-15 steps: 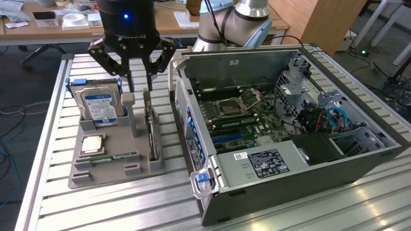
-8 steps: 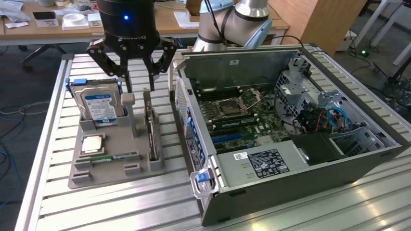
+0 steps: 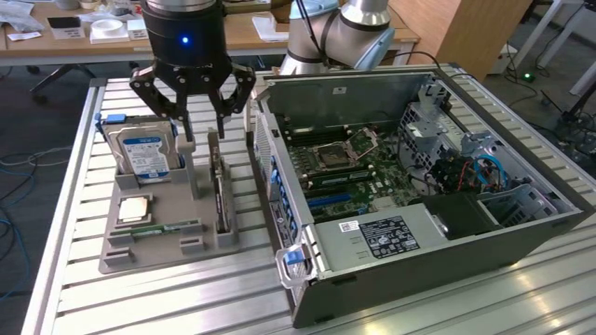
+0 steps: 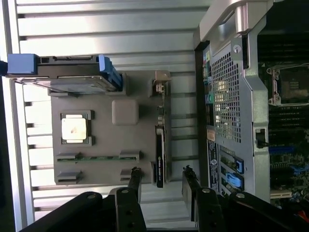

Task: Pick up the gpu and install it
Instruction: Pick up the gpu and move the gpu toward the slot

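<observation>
The gpu (image 3: 222,199) stands on its edge in a slot along the side of the grey parts tray (image 3: 158,257) nearest the computer case, its silver bracket end towards the back. In the wrist view the gpu (image 4: 160,150) is a thin dark strip on the tray (image 4: 106,140). My gripper (image 3: 205,137) hangs open above the card, away from its bracket end, holding nothing. Its two black fingers (image 4: 135,178) stand either side of the line of the card, with my gripper (image 4: 162,176) centred over it.
The tray also holds an upright hard drive (image 3: 144,150), a CPU (image 3: 135,208) and a RAM stick (image 3: 167,228). The open computer case (image 3: 410,181) with its motherboard (image 3: 340,167) lies close beside the tray on the exterior view's right. All rest on a slatted aluminium table (image 3: 139,300).
</observation>
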`<move>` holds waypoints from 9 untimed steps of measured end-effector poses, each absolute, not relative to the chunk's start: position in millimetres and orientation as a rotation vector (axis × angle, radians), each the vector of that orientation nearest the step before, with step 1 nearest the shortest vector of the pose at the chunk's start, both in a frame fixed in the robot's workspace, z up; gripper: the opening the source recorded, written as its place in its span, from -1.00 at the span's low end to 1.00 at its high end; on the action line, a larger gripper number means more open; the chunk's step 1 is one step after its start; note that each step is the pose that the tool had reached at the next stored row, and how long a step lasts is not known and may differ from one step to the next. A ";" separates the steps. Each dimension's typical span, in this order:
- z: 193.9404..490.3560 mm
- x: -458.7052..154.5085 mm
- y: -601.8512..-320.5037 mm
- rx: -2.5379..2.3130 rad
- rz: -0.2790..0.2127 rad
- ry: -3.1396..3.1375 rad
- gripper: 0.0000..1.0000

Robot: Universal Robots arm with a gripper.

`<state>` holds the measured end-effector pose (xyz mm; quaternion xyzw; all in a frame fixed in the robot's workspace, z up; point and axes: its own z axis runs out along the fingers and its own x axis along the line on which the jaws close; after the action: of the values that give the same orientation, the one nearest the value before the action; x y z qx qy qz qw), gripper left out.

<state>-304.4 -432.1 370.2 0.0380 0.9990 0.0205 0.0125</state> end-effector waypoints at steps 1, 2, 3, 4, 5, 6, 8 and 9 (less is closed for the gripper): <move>368.9 -304.4 -432.1 0.118 0.068 3.114 -0.05; 367.4 -304.4 -432.1 0.118 0.073 3.114 -0.05; 365.9 -304.4 -432.1 0.119 0.078 3.114 -0.05; 364.4 -304.4 -432.1 0.119 0.082 3.114 -0.05; 362.8 -304.4 -432.1 0.119 0.086 3.114 -0.05; 361.4 -304.4 -432.1 0.119 0.090 3.114 -0.05; 358.9 -304.4 -432.1 0.119 0.100 3.114 -0.05; 357.8 -304.4 -432.1 0.119 0.105 3.114 -0.05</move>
<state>-304.4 -432.1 357.8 0.0381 0.9986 0.0337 0.0120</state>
